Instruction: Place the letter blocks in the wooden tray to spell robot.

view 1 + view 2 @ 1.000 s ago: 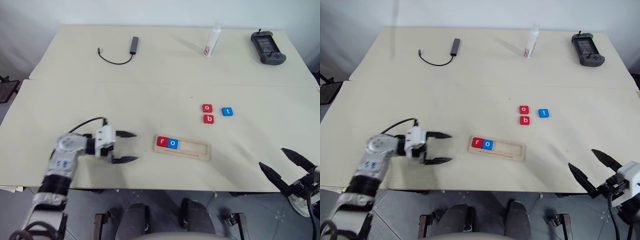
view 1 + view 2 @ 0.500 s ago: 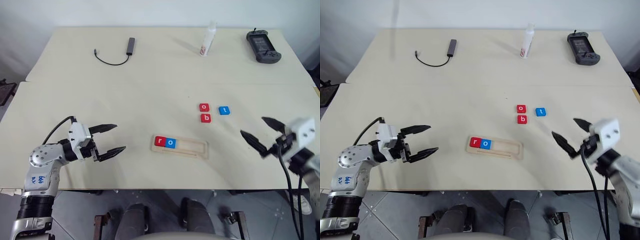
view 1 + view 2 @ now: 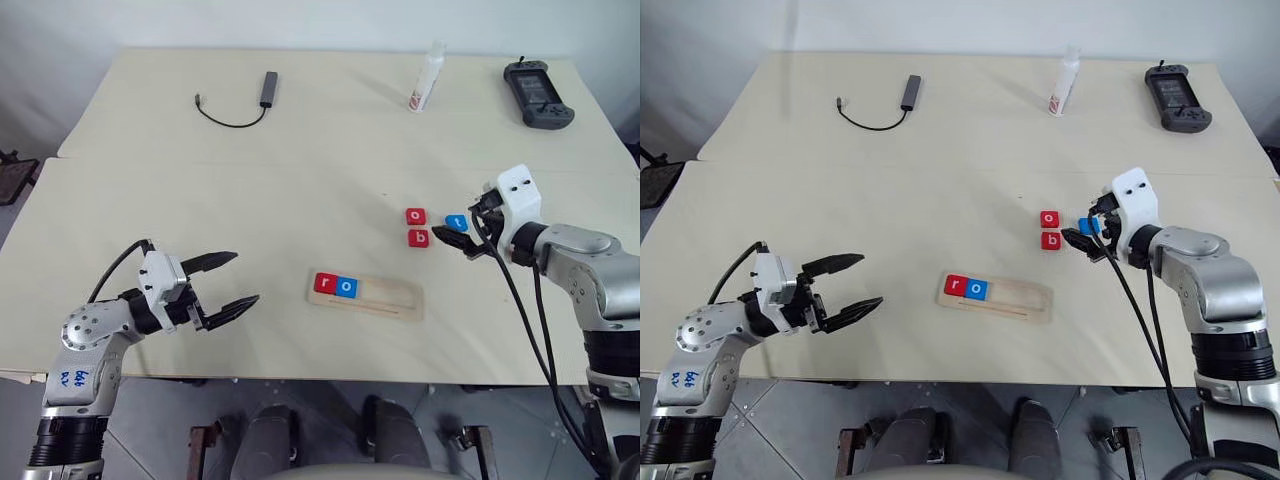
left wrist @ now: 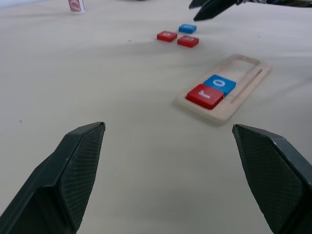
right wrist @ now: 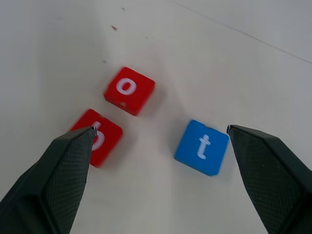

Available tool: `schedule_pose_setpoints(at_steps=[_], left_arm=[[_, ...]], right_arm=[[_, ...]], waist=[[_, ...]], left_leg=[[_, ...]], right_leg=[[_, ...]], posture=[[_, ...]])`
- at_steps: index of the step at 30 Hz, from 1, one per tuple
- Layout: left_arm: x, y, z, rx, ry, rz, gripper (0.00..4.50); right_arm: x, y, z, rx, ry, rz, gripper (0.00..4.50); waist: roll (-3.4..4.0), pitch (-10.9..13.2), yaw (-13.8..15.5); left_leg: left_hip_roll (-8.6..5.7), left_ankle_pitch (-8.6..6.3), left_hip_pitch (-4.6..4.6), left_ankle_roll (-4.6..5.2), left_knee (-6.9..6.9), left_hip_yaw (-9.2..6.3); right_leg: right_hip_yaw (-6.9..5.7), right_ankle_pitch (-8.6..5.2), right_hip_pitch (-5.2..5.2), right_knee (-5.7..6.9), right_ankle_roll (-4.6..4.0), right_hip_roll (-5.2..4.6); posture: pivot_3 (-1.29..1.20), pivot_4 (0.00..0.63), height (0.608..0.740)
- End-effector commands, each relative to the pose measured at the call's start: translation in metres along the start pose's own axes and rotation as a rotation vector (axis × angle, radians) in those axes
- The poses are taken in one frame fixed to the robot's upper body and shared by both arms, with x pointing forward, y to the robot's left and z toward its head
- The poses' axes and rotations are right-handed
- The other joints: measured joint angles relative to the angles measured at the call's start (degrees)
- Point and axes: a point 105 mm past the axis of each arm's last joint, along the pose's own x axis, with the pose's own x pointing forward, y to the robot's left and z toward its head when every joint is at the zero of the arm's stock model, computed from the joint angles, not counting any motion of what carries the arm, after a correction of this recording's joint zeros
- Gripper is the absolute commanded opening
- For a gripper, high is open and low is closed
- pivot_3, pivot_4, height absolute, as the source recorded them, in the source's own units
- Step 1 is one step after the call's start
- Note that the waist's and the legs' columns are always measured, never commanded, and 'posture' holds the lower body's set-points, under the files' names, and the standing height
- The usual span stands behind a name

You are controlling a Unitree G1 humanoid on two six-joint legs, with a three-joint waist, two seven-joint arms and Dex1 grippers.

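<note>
The wooden tray [image 3: 385,297] lies near the table's front edge, with a red r block [image 3: 324,283] and a blue o block [image 3: 346,287] at its left end. Beyond it to the right lie three loose letter blocks: red o [image 5: 129,90], red b [image 5: 97,136] and blue t [image 5: 202,147]. My right gripper [image 3: 455,232] hovers open just over them, fingers straddling the b and the t, touching none. Left of the tray, well apart from it, my left gripper [image 3: 246,278] is open and holds nothing, pointing towards the tray [image 4: 243,78].
At the table's far side lie a black cable with an adapter [image 3: 265,90], a white bottle [image 3: 427,78] and a black handheld game controller [image 3: 538,95]. A seam [image 3: 250,162] crosses the table between them and the blocks.
My right arm has swung up from the table's front right edge, forward and left, to above the loose blocks. The left gripper drew back, away from the tray. No block has moved.
</note>
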Motion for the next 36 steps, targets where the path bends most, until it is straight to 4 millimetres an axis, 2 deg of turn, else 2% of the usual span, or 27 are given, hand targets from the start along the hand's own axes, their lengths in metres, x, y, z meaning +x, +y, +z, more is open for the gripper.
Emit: schedule_pose_setpoints(at_steps=[1,4,7,10,14,20,23,30,33,36], left_arm=[[0.0,-0.004,0.008,0.026,-0.02,0.002,4.44],[0.0,-0.005,0.008,0.031,-0.02,0.014,4.44],[-0.001,-0.006,0.009,0.037,-0.019,0.019,4.44],[-0.001,-0.007,0.01,0.037,-0.019,0.028,4.44],[-0.003,-0.012,0.01,0.038,-0.013,0.03,4.44],[-0.002,-0.01,0.016,0.061,-0.016,0.031,4.44],[0.0,-0.009,0.02,0.074,-0.023,0.023,4.5],[0.012,-0.014,0.021,0.078,-0.046,-0.019,4.5],[0.018,-0.015,0.019,0.073,-0.05,-0.041,4.5],[0.026,-0.017,0.017,0.065,-0.057,-0.076,4.5]], right_arm=[[-0.006,0.003,0.015,-0.014,-0.029,0.007,4.5],[-0.006,0.015,0.014,0.028,-0.027,0.03,4.5],[0.002,0.033,0.003,0.135,-0.019,0.0,4.5],[0.005,0.041,-0.001,0.168,-0.015,-0.034,4.5],[0.02,0.043,-0.007,0.197,-0.045,-0.182,4.5],[0.034,0.06,-0.012,0.248,-0.033,-0.18,4.5],[0.037,0.066,-0.019,0.277,0.009,-0.193,3.89],[0.03,0.056,-0.02,0.267,0.015,-0.242,1.48],[0.022,0.047,-0.017,0.259,0.01,-0.266,1.46],[0.006,0.035,-0.017,0.263,0.009,-0.302,1.46]], waist=[[0.0,0.0,-0.1],[0.0,0.0,-0.1],[-0.01,0.0,-0.1],[0.01,0.0,-0.1],[0.01,0.0,-0.1],[0.04,0.0,-0.3],[0.04,0.0,-0.3],[0.05,0.0,-0.3],[0.05,0.0,-0.2],[0.05,0.0,0.0]], left_leg=[[0.01,0.0,0.0,-0.01,0.0,0.0],[0.02,0.0,0.02,-0.01,0.0,0.02],[0.06,0.0,0.03,-0.02,0.0,0.01],[0.06,-0.01,0.03,-0.04,0.0,0.03],[0.02,-0.01,0.03,-0.04,0.0,0.04],[0.03,-0.01,0.04,-0.05,-0.02,0.05],[0.04,-0.01,0.04,-0.06,-0.03,0.07],[0.05,-0.01,0.06,-0.06,-0.05,0.06],[0.04,-0.01,0.06,-0.06,-0.05,0.07],[0.03,-0.01,0.03,-0.06,-0.05,0.06]], right_leg=[[-0.01,0.0,0.0,0.0,0.0,0.01],[0.01,0.0,0.0,0.0,0.0,0.01],[0.0,0.0,0.0,0.02,0.0,0.02],[0.02,0.0,-0.01,0.02,0.0,0.03],[0.05,0.0,-0.03,0.04,0.0,0.03],[0.05,-0.01,-0.04,0.05,-0.01,0.05],[0.05,-0.01,-0.05,0.05,-0.02,0.07],[0.06,-0.02,-0.05,0.05,-0.03,0.08],[0.06,-0.02,-0.04,0.05,-0.03,0.08],[0.05,-0.02,-0.05,0.03,-0.03,0.07]], posture=[[0.0,0.15,0.74],[0.0,0.15,0.74],[0.0,0.15,0.74],[0.0,0.15,0.74],[0.0,0.15,0.74],[0.0,0.15,0.74],[0.0,0.15,0.74],[0.0,0.15,0.74],[0.0,0.15,0.74],[0.0,0.15,0.74]])
